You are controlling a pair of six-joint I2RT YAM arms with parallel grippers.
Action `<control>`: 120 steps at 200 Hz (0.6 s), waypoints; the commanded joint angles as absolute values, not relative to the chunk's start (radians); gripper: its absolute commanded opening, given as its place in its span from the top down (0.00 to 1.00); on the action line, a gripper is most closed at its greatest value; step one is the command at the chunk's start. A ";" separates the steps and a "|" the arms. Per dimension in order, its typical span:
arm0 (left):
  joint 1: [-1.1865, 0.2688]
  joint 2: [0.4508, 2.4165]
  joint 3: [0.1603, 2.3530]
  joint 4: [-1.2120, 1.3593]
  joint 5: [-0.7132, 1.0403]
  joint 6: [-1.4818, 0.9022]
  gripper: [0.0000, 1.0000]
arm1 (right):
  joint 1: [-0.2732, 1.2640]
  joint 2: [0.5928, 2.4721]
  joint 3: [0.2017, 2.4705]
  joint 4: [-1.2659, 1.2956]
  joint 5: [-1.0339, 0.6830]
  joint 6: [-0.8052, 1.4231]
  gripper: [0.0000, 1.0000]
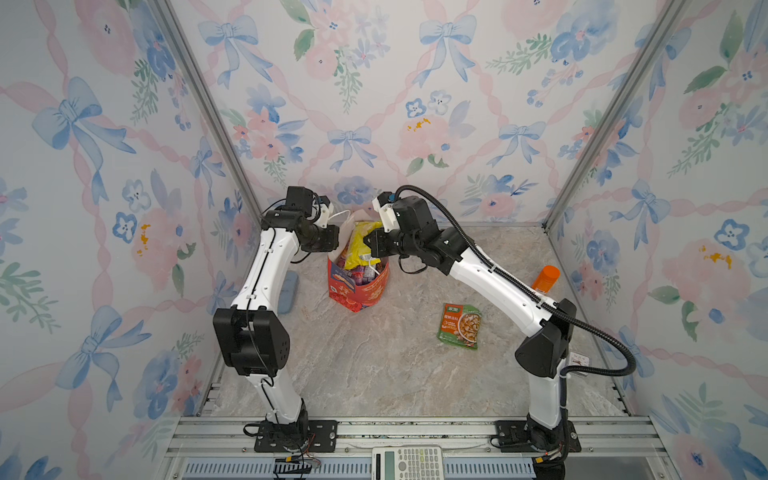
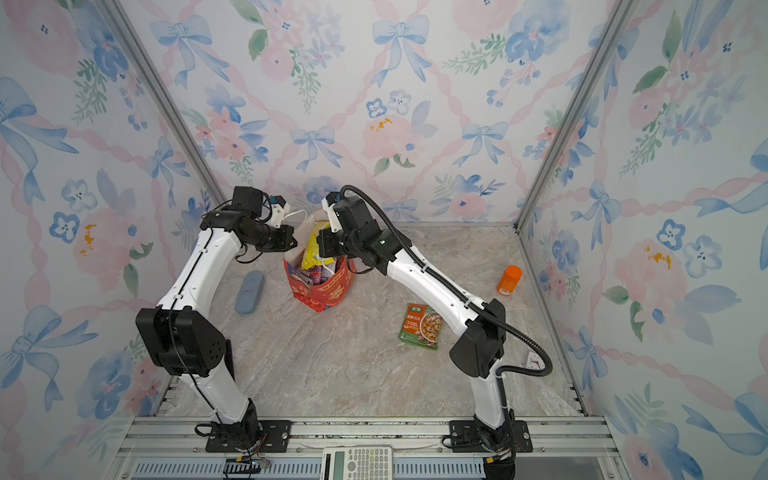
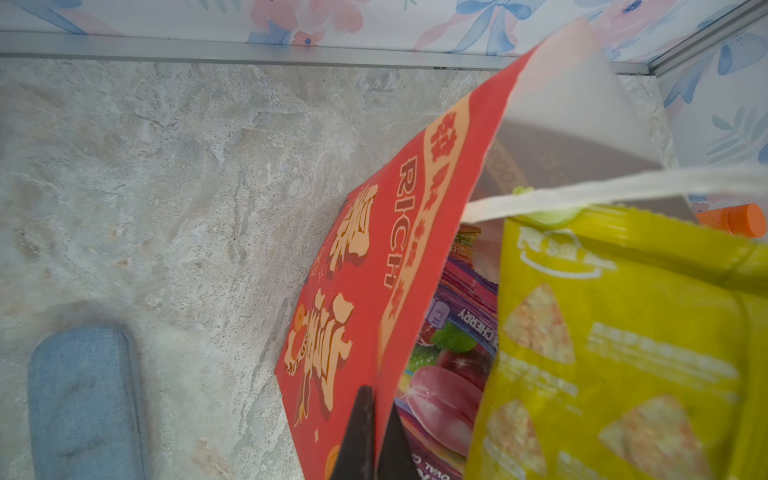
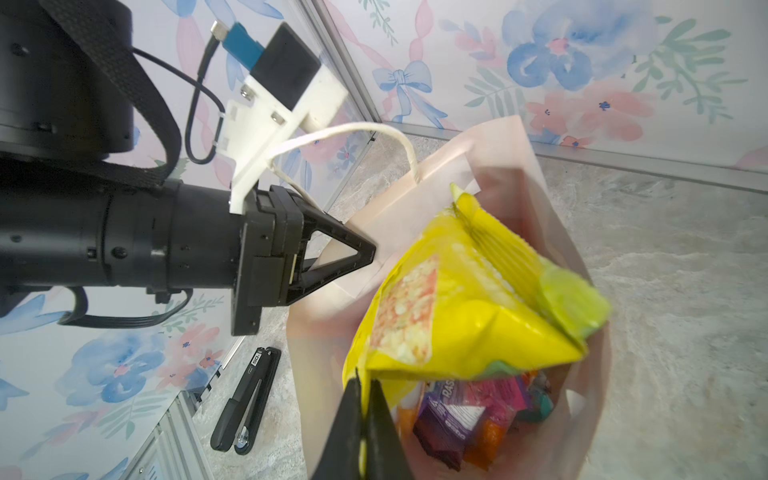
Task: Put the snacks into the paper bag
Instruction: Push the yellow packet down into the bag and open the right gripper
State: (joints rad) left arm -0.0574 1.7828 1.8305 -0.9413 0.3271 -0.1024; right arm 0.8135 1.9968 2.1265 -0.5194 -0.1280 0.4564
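Right pincer (image 4: 365, 384) grips yellow packet (image 4: 478, 320) standing endwise in paper bag (image 4: 498, 158).

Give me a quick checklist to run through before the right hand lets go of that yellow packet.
1. Grip of left hand on paper bag wall: ok.
2. Grip of right hand on yellow packet: ok.
3. Packet over bag mouth: ok, lower end inside.
4. Bag standing: ok.
5. Room left inside: cannot tell.
6. Everything bagged: not ok, green packet lies on table.
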 commanded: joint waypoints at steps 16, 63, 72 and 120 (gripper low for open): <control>-0.046 1.748 1.812 -0.978 0.325 -0.108 1.00 | 0.812 2.073 2.218 -0.515 -0.147 0.476 0.92; -0.046 1.749 1.814 -0.979 0.325 -0.107 1.00 | 0.810 2.087 2.237 -0.532 -0.107 0.496 0.47; -0.046 1.750 1.815 -0.979 0.327 -0.107 1.00 | 0.809 2.059 2.216 -0.529 -0.083 0.480 0.36; -0.047 1.746 1.813 -0.979 0.321 -0.107 1.00 | 0.823 1.927 2.158 -0.543 0.057 0.356 0.24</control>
